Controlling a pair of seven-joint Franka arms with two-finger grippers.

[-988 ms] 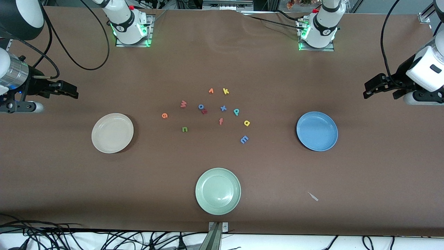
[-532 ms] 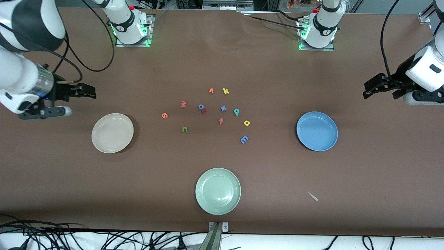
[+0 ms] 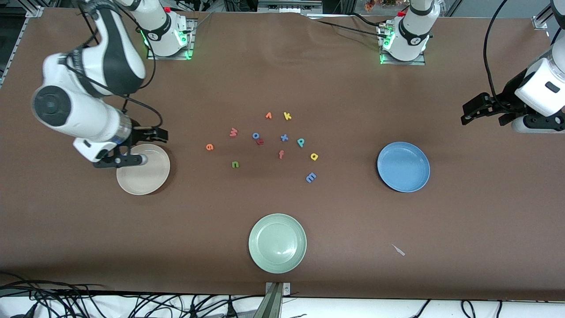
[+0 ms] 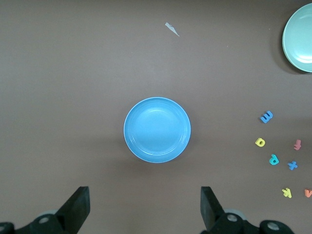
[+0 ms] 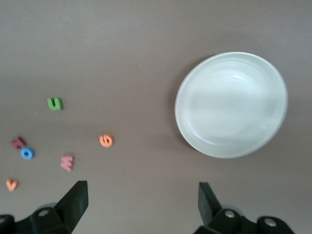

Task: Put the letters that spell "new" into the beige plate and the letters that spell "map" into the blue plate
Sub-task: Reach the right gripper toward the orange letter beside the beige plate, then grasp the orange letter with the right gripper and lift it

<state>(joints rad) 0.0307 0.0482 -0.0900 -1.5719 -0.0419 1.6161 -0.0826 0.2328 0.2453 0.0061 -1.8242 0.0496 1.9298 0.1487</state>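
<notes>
Since a second ago, the right hand (image 3: 152, 134) has been swung over the beige plate (image 3: 145, 179), released. Over bare bench (image 3: 282, 265), the left hand (image 3: 474, 110) waits, released. At bench centre, all letters lie loose: "n" (image 3: 235, 164), "m" (image 3: 311, 177); the blue plate (image 3: 403, 167) at their three o'clock.

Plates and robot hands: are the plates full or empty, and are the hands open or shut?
beige plate: empty.
blue plate: empty.
pale green plate: empty.
right gripper: open, holding nothing, over the beige plate's edge.
left gripper: open, holding nothing, waiting at its end of the table.
</notes>
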